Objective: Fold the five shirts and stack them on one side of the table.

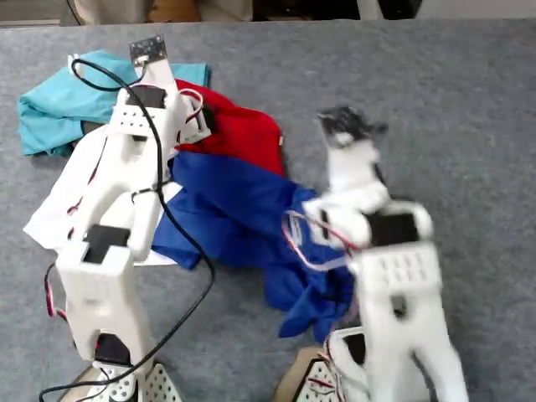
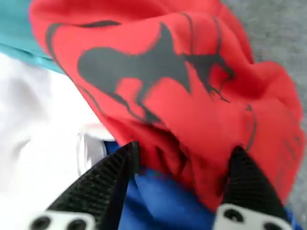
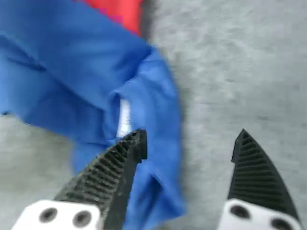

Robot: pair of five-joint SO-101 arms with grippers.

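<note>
Shirts sat unfolded in one overlapping heap on the left half of the grey felt-like table (image 1: 461, 109).
- The crumpled teal fabric shirt (image 1: 59, 105) lay at the far left corner.
- The flat white fabric shirt (image 1: 71, 193) lay nearer to us, partly under the left arm.
- The rumpled red fabric shirt (image 1: 239, 134) was mid-heap. Its black animal-like print (image 2: 144, 72) faced up.
- The wrinkled blue fabric shirt (image 1: 234, 209) overlapped the red one's near edge and trailed in a twisted bunch toward the right arm's base. A small white collar label (image 3: 123, 117) showed on it.

Left arm: stretched away from its base over the white shirt, wrist near the teal/red junction. The left end effector (image 2: 184, 151) was spread wide, with its ribbed black fingers (image 2: 115, 172) hanging over a red fold. White cloth lay to one side and blue below the red. We could not tell whether the tips touched the cloth; nothing was clamped.

Right arm: raised over the table, just beside the right edge of the heap. The right end effector (image 3: 191, 135) was also spread apart and gripped nothing. One finger was over the blue shirt's edge, the other over bare grey surface.

A black cable (image 1: 180, 243) looped off the left arm across the blue shirt. Red-and-white wires (image 1: 301, 243) hung at the right arm's wrist.
</note>
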